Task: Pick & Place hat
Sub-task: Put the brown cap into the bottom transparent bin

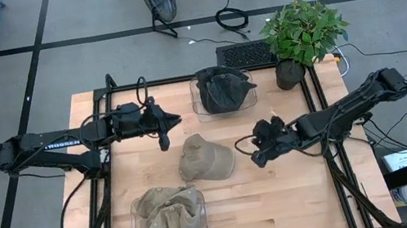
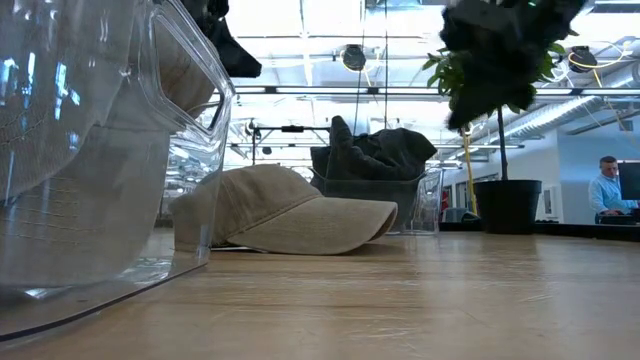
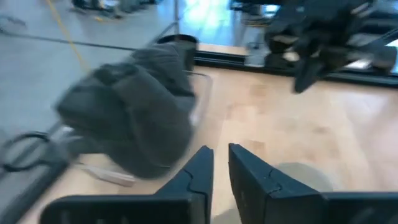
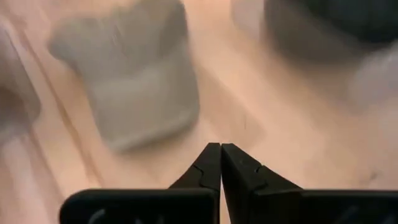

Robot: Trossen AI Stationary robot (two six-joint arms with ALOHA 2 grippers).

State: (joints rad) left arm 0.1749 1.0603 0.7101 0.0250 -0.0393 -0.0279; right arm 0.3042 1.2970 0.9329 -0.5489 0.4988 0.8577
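Tan cloth cap (image 1: 204, 159) is seen lying alone on the wooden surface (image 1: 300, 197), near its middle, with nothing gripping it. It sits between two clear bins: one (image 1: 168, 218) at the near edge is filled with more tan caps, the other (image 1: 222, 90) at the far edge is filled with dark caps. The left tool (image 1: 165, 143) is held above the surface just beside the dark-cap bin, and its fingers (image 3: 198, 171) are parted only by a narrow gap, with nothing between them. The right tool (image 1: 259, 157) is positioned near the cap's brim side but apart from it; its fingers (image 4: 211, 163) are pressed together and nothing is held. A potted plant (image 1: 302, 35) is noted at the far right corner of the surface. A person (image 2: 605, 185) is visible in the room behind.
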